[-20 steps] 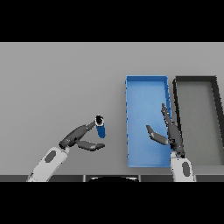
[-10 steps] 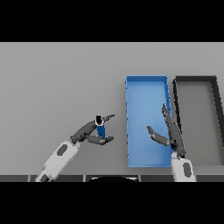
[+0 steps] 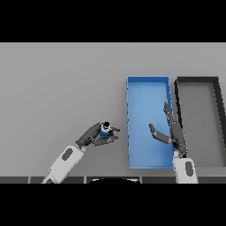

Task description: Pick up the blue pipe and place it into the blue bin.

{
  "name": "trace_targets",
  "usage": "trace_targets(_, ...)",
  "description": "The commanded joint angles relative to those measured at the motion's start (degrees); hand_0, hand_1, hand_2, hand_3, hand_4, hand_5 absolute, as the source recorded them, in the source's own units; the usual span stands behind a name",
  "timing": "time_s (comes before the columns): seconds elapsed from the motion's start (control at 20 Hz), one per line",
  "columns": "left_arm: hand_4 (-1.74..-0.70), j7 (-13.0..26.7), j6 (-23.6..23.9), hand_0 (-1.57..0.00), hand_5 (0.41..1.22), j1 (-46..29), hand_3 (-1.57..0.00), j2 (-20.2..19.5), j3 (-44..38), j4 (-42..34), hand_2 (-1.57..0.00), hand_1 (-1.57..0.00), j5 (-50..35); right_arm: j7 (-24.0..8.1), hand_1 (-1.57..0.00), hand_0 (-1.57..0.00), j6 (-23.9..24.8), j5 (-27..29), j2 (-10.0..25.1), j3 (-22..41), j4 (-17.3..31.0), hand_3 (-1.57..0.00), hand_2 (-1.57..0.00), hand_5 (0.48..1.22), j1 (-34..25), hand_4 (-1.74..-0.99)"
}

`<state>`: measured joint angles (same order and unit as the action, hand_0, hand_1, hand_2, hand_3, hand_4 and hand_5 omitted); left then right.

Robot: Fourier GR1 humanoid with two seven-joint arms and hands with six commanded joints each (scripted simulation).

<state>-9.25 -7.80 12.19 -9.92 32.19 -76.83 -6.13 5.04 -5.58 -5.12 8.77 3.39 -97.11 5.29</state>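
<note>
The grey bench [image 3: 57, 88] carries a black bin [image 3: 217, 119] beyond the right hand's fingers and the blue bin [image 3: 148, 88], over which the right hand [image 3: 173, 132] hangs with fingers straight and apart. Left of that bin, the left hand [image 3: 95, 134] has its fingers curled round the blue pipe [image 3: 105, 130].
</note>
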Motion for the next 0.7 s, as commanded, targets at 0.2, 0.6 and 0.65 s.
trace_targets(0.2,-1.71,-2.2,1.19,-1.49,1.194,1.73,-1.42,1.36,0.1,-3.23,-1.51,-1.5,-0.37,0.57,0.0,0.0,0.6,-1.27,-0.63,0.81,-0.13,0.0,0.0,0.627,0.16,-1.248)
trace_targets(0.6,-1.72,4.65,-0.7,-1.56,1.216,4.78,-1.45,0.36,1.38,-13.04,-1.56,-1.56,-3.39,2.45,0.0,0.0,0.2,-1.46,0.0,0.51,0.24,0.0,0.0,0.639,1.29,-1.215)
trace_targets(0.65,-1.73,5.58,-0.68,-1.56,1.217,5.16,-1.45,0.48,1.49,-13.63,-1.56,-1.56,-3.56,2.08,0.0,0.0,0.3,-1.71,0.4,0.33,0.35,0.0,0.0,0.64,0.89,-1.208)
